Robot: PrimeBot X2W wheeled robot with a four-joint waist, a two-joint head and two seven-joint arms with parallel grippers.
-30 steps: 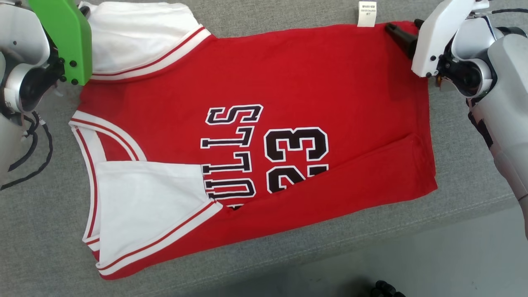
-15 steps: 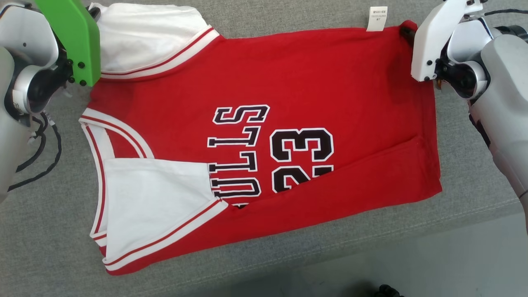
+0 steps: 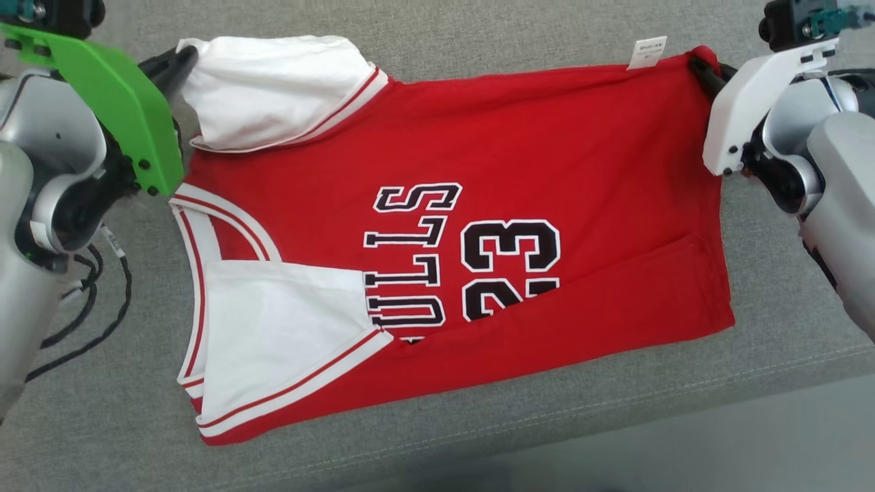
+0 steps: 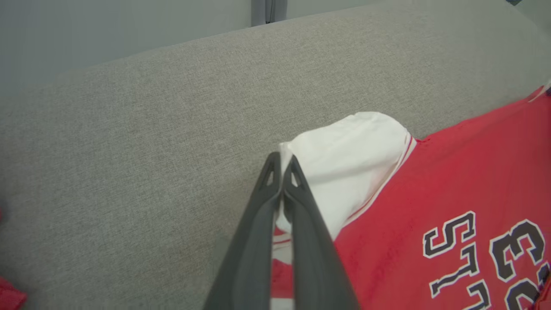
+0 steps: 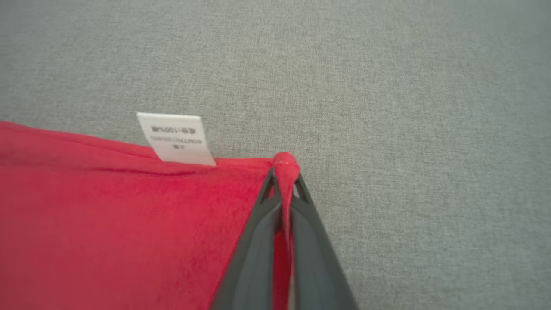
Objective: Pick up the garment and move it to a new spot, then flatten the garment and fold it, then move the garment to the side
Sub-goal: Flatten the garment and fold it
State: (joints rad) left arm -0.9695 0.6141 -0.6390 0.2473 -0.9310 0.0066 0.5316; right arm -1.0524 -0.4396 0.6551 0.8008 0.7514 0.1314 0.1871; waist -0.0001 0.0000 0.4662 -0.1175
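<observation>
Right, you had both grippers clenched on the garment (image 3: 519, 157). The left gripper (image 4: 282, 165) pinched the white sleeve (image 3: 273, 89) at 10 o'clock in the head view. The right gripper (image 5: 284, 181) pinched the red hem corner at 2 o'clock, just beside the white label (image 5: 175, 137). Your garment lay mostly flat mid-frame on the grey cushion (image 3: 478, 34), neck toward 9, hem toward 3, with its 6 o'clock edge folded up over the lettering.
</observation>
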